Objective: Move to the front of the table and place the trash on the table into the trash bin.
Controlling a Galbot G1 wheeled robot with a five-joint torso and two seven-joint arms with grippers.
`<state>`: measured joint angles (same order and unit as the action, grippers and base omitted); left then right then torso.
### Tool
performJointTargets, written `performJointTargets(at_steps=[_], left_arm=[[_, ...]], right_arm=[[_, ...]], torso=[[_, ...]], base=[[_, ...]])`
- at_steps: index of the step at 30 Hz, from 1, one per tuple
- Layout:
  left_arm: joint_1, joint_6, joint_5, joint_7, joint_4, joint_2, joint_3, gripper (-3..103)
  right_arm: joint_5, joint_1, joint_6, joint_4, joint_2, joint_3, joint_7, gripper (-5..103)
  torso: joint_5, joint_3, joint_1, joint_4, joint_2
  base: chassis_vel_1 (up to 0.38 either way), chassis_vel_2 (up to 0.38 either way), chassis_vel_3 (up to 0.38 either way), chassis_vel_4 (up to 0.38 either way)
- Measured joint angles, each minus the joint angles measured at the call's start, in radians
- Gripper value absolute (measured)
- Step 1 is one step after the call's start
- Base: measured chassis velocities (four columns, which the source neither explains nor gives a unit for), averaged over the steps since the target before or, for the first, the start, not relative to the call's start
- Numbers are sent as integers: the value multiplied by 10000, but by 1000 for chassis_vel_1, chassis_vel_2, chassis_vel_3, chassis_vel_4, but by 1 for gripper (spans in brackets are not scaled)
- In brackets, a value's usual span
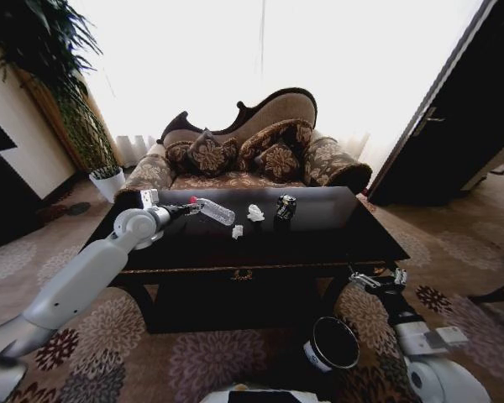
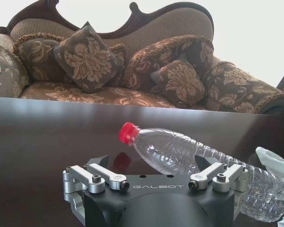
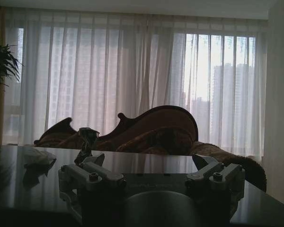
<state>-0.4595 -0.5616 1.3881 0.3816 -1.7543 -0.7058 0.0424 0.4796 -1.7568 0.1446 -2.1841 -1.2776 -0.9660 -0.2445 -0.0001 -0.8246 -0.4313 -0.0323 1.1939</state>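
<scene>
The clear bottle with its red cap lies on its side on the glossy black desk, between the spread fingers of the left end effector, which do not visibly press it. Just beyond that end effector, toward the robot's right, lie white tissue lumps and a small dark piece. The right end effector hovers at the desk's near right corner, fingers apart and holding nothing. Below it, on the carpet, stands the black trash bin.
</scene>
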Motion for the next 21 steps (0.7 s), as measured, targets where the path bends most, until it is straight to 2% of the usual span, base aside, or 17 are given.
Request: performJointTargets(at_steps=[8, 21], left_arm=[[-86, -201, -136, 94, 168, 183, -50, 100], [897, -162, -327, 20, 1250, -392, 618, 100]], right_arm=[[-2, 8, 6, 5, 8, 51, -7, 100], [76, -95, 31, -71, 123, -201, -8, 100]], torso=[[0, 0, 0, 1, 0], [1, -1, -1, -1, 0]], base=[[0, 0, 0, 0], [0, 0, 0, 0]])
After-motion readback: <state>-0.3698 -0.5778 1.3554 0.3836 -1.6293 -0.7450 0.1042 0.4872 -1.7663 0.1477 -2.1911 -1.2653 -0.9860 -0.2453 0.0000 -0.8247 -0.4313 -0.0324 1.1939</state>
